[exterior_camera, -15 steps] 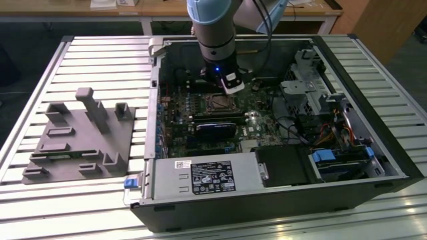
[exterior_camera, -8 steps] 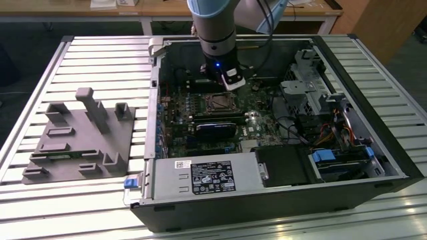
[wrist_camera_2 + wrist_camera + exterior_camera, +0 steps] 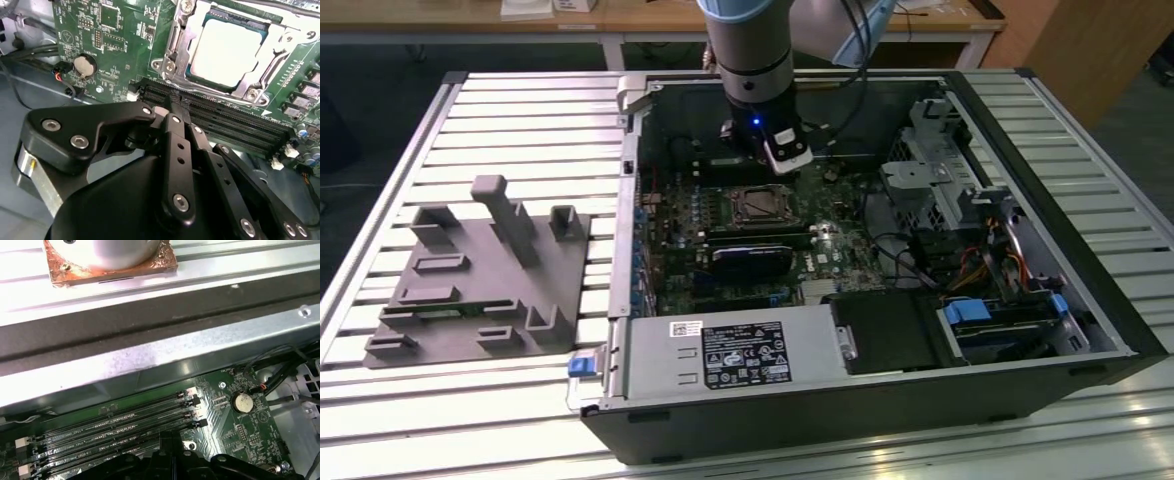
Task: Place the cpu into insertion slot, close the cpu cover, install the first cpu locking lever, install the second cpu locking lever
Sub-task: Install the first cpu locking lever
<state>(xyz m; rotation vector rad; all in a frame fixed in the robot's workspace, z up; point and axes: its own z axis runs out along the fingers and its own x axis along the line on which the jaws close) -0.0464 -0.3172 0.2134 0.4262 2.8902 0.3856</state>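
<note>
The cpu [image 3: 227, 50] shows its silvery top in the insertion slot [image 3: 754, 207] on the green board. The cpu cover [image 3: 172, 42], a silvery metal frame, lies flat around it with the chip showing through its window. My gripper [image 3: 172, 105] hangs over the long black memory slots [image 3: 225, 120] beside the socket, a short way from the cover's edge. Its black fingers [image 3: 175, 150] meet at the tips, shut, with nothing between them. In the exterior view the gripper [image 3: 771, 160] stands just behind the socket, inside the open computer case. Its dark tips [image 3: 167, 445] also rise into the first wrist view.
The case's metal wall [image 3: 150, 360] runs close behind the memory slots. A coin battery [image 3: 84, 64] sits on the board near loose cables. A black card [image 3: 754, 258], drive bays [image 3: 987, 320] and a labelled metal box [image 3: 744, 355] crowd the case. A grey fixture block [image 3: 480, 280] lies on the slatted table.
</note>
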